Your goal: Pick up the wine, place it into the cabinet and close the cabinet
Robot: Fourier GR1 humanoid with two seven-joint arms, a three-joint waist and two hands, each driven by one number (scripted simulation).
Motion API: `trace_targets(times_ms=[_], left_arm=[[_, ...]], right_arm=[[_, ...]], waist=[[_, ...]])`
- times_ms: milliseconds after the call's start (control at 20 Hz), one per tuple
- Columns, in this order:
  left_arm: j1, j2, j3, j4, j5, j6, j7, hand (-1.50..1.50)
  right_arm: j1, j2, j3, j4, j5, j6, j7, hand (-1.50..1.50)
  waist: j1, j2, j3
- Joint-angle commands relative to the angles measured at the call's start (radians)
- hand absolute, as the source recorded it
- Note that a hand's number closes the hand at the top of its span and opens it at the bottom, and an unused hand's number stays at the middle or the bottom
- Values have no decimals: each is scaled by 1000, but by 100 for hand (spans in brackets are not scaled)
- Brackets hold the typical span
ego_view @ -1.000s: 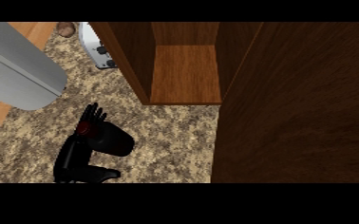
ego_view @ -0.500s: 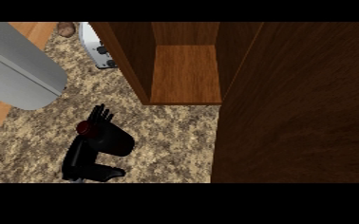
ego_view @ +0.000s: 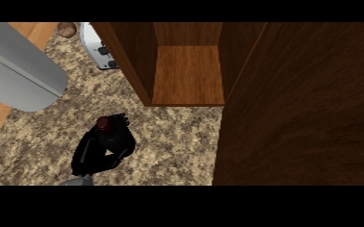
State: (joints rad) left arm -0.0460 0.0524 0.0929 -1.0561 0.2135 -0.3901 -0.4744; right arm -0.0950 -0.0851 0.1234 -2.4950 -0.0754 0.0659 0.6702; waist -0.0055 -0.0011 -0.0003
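The wine bottle (ego_view: pixel 104 122) is dark with a red cap and stands over the speckled counter at the lower left. My left hand (ego_view: pixel 99 149) is shut on it, black fingers curled round its body so that mostly the cap shows. The wooden cabinet (ego_view: pixel 188 74) is above and to the right of the hand, open, with its bare shelf showing. Its dark door (ego_view: pixel 292 106) is swung open and fills the right side of the view. My right hand does not show.
A white toaster (ego_view: pixel 99 53) stands against the cabinet's left wall. A large grey rounded object (ego_view: pixel 25 77) lies at the far left. A small brown item (ego_view: pixel 66 29) sits at the top left. Speckled counter (ego_view: pixel 171 144) lies between hand and cabinet.
My left hand, with the wine bottle in it, has shifted a little right and up, toward the cabinet's opening. The cabinet and its door have not moved.
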Motion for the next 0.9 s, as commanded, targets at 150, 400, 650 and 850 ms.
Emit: trace_targets(times_ms=[150,400,650,850], left_arm=[[-32,-23,-72,91,-104,-19,-132,150],[-16,39,-89,32,-207,55,-215,150],[-34,86,24,84,-136,76,-214,150],[13,93,79,25,-91,112,-222,150]], right_arm=[[43,-25,-81,-81,-119,40,2,-150],[84,-3,-50,-135,-103,36,21,-150],[42,3,-59,-118,-97,15,51,-150],[60,8,-69,-97,-99,42,-4,-150]], waist=[[-1,1,0],[-4,-2,1],[0,0,0],[3,-1,1]])
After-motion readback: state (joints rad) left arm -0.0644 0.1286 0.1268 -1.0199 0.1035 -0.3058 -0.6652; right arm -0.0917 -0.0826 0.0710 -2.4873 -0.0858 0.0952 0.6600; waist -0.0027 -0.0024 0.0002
